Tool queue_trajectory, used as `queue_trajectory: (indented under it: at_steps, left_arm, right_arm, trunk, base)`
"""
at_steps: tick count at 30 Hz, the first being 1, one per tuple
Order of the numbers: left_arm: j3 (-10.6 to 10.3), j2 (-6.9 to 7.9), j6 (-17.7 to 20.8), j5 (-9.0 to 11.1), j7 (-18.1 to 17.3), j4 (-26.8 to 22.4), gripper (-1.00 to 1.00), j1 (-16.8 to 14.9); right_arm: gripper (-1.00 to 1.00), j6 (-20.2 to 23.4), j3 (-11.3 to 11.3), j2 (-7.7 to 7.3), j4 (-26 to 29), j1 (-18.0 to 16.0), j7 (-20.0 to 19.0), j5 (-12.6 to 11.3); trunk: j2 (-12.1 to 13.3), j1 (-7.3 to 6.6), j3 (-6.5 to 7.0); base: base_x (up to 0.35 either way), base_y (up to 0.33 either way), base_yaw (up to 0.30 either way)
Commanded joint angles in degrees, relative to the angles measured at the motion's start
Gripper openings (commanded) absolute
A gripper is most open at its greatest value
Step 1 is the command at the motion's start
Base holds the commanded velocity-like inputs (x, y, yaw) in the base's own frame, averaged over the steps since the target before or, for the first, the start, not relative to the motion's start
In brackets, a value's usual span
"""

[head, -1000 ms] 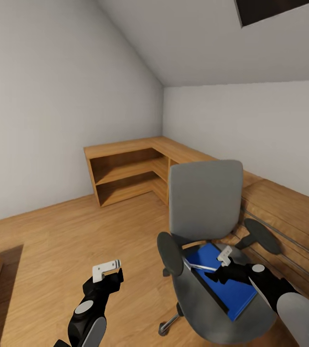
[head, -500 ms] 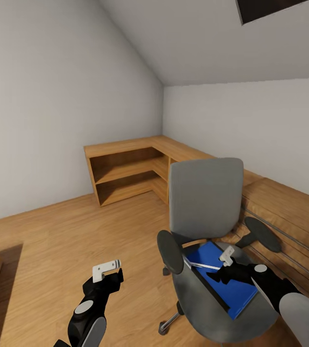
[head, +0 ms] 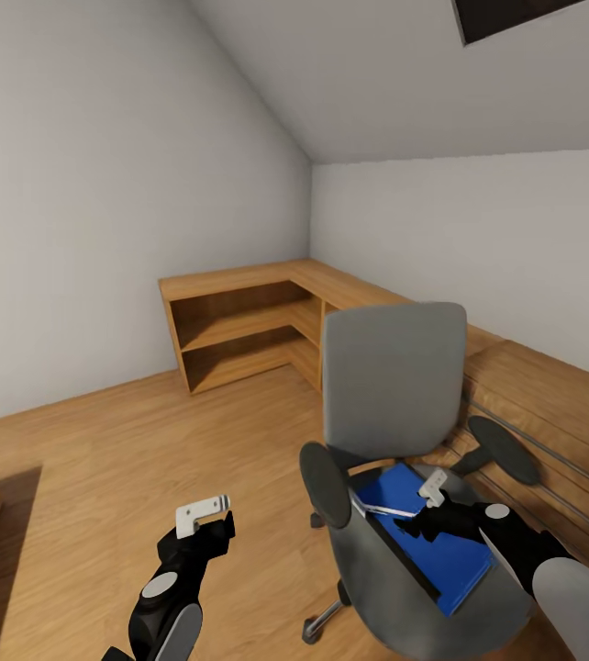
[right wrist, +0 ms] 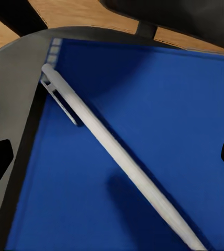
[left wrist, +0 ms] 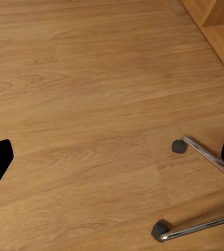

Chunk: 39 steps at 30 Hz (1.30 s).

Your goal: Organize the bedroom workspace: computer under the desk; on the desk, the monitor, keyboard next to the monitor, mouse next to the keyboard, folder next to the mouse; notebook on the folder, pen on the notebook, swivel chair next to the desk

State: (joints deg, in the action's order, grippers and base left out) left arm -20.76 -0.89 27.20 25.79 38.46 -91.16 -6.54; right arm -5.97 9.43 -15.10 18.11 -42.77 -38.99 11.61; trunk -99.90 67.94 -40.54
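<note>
My right gripper [head: 432, 488] hangs just above the swivel chair [head: 395, 395], its fingers spread wide, their dark tips at either edge of the wrist view with nothing between them. Below it the blue folder [right wrist: 143, 120] lies flat on the grey seat, with the pen [right wrist: 117, 151] lying diagonally across it, so I judge the pen has to come off first. A dark edge beside the folder may be the notebook [head: 388, 543], though I cannot be sure. My left gripper [head: 205, 512] idles over the wood floor [left wrist: 91, 104] near the chair's chrome base [left wrist: 201, 157]; its fingers look parted, holding nothing. Behind the chair stands a light-wood corner shelf [head: 239, 330].
</note>
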Motion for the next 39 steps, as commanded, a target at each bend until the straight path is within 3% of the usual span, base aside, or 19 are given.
queue_trajectory:
  at_steps: [1,39]
  left_arm:
    - [-0.1,0.01,0.1,0.4,0.5,-0.1,1.0,0.0]
    - [-0.2,-0.24,0.1,0.3,0.6,-0.1,1.0,0.0]
  right_arm:
    - [1.0,-0.5,0.0,-0.02,0.0,0.0,0.0,0.6]
    - [1.0,-0.5,0.0,-0.03,0.0,0.0,0.0,0.6]
  trunk:
    - [0.0,0.01,-0.06]
    - [0.0,0.01,-0.06]
  base:
    - [0.174,0.0,0.0]
    - [0.018,0.0,0.0]
